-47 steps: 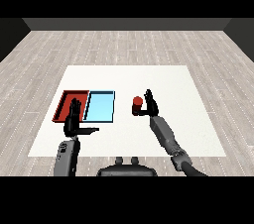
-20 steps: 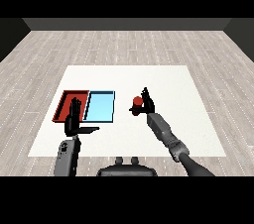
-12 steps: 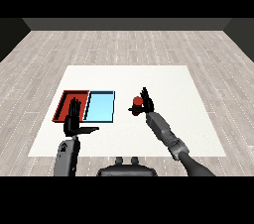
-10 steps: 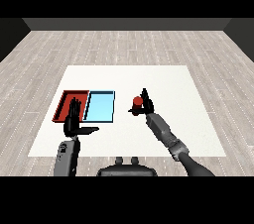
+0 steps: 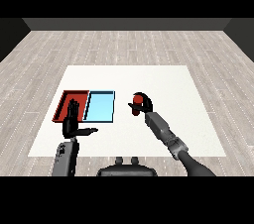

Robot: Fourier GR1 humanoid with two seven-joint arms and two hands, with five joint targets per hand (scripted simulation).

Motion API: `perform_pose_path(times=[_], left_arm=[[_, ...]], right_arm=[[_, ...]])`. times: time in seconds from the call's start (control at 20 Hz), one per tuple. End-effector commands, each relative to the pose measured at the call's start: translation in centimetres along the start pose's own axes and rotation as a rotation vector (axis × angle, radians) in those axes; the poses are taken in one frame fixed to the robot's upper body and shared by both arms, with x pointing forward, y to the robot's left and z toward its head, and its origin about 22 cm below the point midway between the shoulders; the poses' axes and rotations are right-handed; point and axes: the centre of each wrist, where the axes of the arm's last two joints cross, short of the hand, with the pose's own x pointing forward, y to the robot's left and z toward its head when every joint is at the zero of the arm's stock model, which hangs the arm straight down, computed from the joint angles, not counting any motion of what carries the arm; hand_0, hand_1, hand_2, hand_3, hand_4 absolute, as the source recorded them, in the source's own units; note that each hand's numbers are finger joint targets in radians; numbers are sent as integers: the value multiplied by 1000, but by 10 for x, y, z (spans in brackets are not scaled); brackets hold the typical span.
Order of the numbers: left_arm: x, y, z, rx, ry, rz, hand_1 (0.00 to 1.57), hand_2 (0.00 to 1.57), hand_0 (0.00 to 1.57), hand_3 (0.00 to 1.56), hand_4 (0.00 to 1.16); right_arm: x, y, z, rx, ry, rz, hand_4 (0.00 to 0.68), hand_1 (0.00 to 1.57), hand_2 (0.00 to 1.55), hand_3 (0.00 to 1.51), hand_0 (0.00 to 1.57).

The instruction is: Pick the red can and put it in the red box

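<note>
The right hand (image 5: 142,103) curls round the red can (image 5: 137,104), holding it over the white desk (image 5: 188,99). The left hand (image 5: 73,123), fingers straight and open, hovers just before the red tray (image 5: 63,106); the blue tray (image 5: 100,107) lies to its right.

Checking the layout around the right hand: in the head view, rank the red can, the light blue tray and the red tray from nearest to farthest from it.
1. Red can: in the right hand, whose fingers curl round it.
2. Light blue tray: to the hand's left on the table.
3. Red tray: farthest left, beyond the blue one.
</note>
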Motion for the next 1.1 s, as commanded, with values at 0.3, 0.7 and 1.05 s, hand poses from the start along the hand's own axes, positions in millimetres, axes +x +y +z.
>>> perform_pose_path(times=[0.3,0.7,1.05], left_arm=[[-9,6,-9,-20,-6,-30,0,0,0,0,0],[-10,-19,-6,-55,38,10,0,0,0,0,0],[-11,-47,-13,-117,52,7,0,0,0,0,0]], right_arm=[[-9,-5,12,-6,-58,85,643,1459,1452,1421,1459],[35,14,-13,8,-155,106,658,1445,1447,1407,1445],[49,23,-13,29,-201,77,649,1437,1449,1414,1437]])
